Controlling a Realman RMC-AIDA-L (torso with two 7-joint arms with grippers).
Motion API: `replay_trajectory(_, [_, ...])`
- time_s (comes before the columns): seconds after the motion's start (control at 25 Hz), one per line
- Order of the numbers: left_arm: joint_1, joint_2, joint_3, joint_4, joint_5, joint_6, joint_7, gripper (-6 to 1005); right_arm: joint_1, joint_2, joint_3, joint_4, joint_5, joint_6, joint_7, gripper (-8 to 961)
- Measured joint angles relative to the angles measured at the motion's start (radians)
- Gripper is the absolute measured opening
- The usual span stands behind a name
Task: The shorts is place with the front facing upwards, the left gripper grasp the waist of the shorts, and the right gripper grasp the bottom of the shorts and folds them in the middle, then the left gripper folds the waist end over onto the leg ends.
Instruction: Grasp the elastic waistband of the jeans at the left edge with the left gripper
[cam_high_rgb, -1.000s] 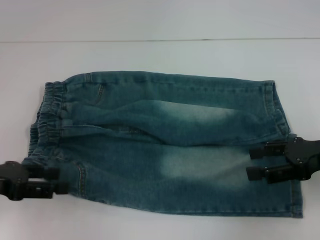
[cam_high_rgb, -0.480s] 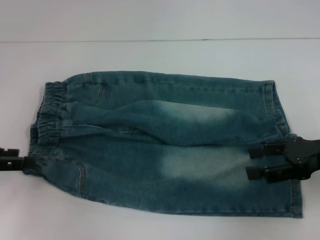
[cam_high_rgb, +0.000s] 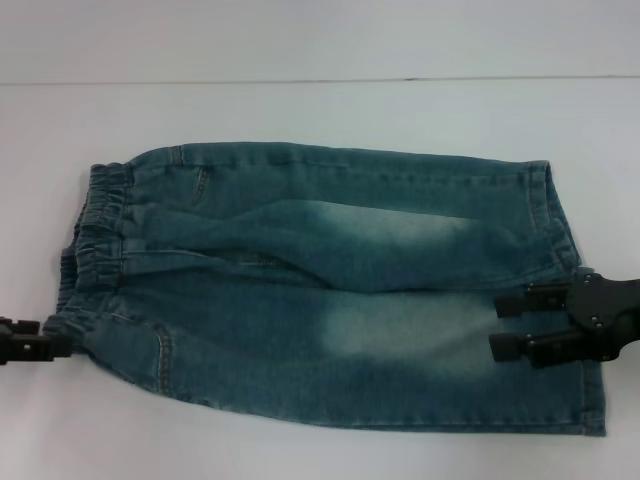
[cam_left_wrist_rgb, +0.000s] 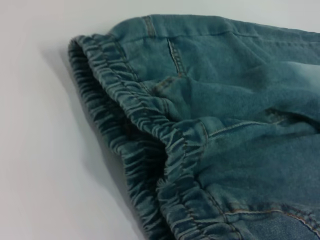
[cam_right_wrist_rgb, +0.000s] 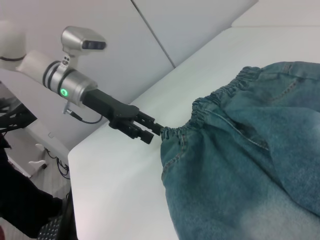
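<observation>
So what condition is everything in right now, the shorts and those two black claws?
shorts: lying flat on the white table, not yet folded, waistband toward the robot's left.
left gripper: at the near corner of the waistband, fingertips at the gathered edge; whether it grips is unclear.
right gripper: open, fingers hovering over the hem end of the near leg.

The left gripper (cam_right_wrist_rgb: 150, 131) is black, on a silver-and-white arm (cam_right_wrist_rgb: 55, 70) with a green light and thin cable.
</observation>
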Motion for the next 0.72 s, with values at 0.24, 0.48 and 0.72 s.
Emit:
replay_trajectory(0.24, [0.003,-0.015,0.041,-0.01,0.001,-0.049,0.004,719,0.001,0.003,0.0,0.0,-0.002,-0.002,-0.003,869])
replay_trajectory(0.48, [0.004,-0.019,0.048,-0.011,0.001,-0.065,0.004,719,-0.003,0.005,0.0,0.0,-0.003,0.001,-0.004,868])
replay_trajectory(0.72, [0.003,-0.019,0.046,-0.01,0.002,-0.066,0.004,719,-0.003,0.007,0.0,0.0,-0.003,0.005,-0.005,868])
